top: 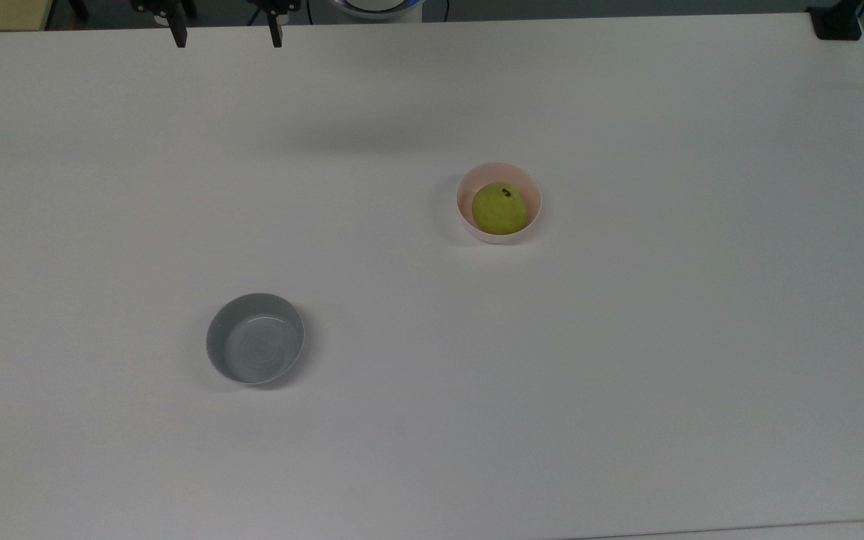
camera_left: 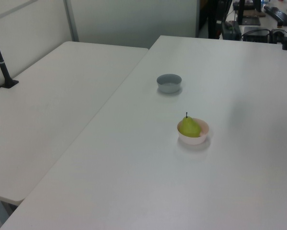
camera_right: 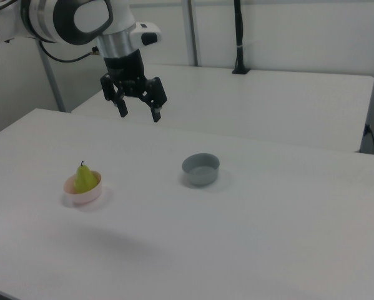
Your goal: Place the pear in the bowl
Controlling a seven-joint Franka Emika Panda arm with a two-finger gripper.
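Upright in the bowl [top: 499,225], the pear [top: 499,209] was seen with its long axis standing roughly vertical and its short dark stem pointing upward; this was clearest in the left view [camera_left: 189,127] and the right view [camera_right: 85,179], where the narrow stem end rose above the pale pink rim. From the top view the stem was seen as a dark spot set toward the far side of the fruit. The bowl [camera_left: 194,138] was found standing on the white worktop [top: 627,360], and the pear was contained within it, with most of the bowl's inside taken up by the fruit.

The gripper [camera_right: 137,112] was seen raised well above the worktop, its two fingers spread wide apart with nothing held between them. In the right view it was placed above and toward the right view's right of the pear, well apart from it. In the top view the gripper [top: 223,36] was seen at the far edge of the worktop, well toward the top view's left of the pear.

A grey bowl [top: 255,339] was found standing on the same worktop, well apart from the pink bowl [camera_right: 83,193]; it appeared in the left view [camera_left: 169,83] beyond the pear and in the right view [camera_right: 200,169] toward the right view's right of it.
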